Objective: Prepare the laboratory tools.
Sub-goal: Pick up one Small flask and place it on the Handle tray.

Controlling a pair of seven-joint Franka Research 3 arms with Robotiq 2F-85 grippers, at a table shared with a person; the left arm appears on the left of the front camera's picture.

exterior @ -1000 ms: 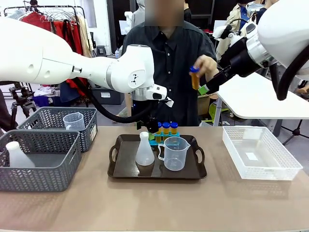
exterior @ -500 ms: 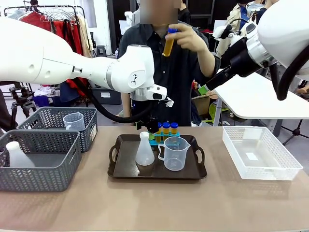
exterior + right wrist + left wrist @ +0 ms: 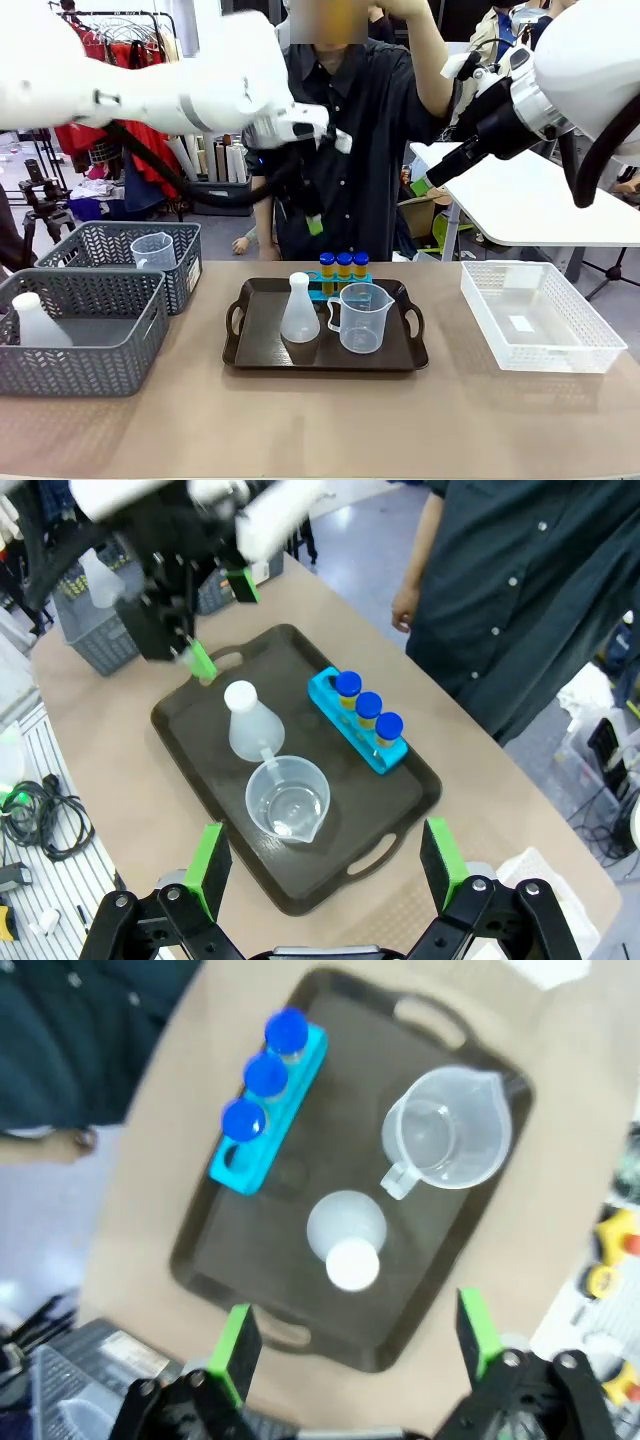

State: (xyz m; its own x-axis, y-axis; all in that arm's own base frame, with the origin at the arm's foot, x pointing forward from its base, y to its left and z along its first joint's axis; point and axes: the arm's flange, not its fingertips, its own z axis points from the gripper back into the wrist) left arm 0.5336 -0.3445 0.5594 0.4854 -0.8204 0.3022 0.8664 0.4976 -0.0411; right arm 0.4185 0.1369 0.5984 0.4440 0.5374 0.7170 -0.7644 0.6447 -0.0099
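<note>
On the dark tray (image 3: 262, 335) stand a white conical flask (image 3: 299, 310), a clear measuring jug (image 3: 362, 317) and a blue rack (image 3: 340, 281) holding three blue-capped amber tubes (image 3: 343, 264). My left gripper (image 3: 313, 222) hangs open and empty high above the tray's far edge. From above, the left gripper (image 3: 357, 1335) looks down on the rack (image 3: 250, 1155), jug (image 3: 445, 1130) and flask (image 3: 345, 1250). My right gripper (image 3: 422, 184) is raised at the right, open and empty (image 3: 325, 865), facing the jug (image 3: 288, 798), flask (image 3: 250, 725) and rack (image 3: 357, 720). The person's hand (image 3: 400, 8) is lifted to the top edge.
Two grey mesh baskets (image 3: 80, 350) stand at the left; the near one holds a white bottle (image 3: 35, 320), the far one a clear jug (image 3: 153, 250). A white basket (image 3: 540, 340) sits at the right. The person stands just behind the tray.
My left arm has risen from the rack to high above the tray. The person's hand has carried an amber tube from chest height up to the picture's top. The right arm is still.
</note>
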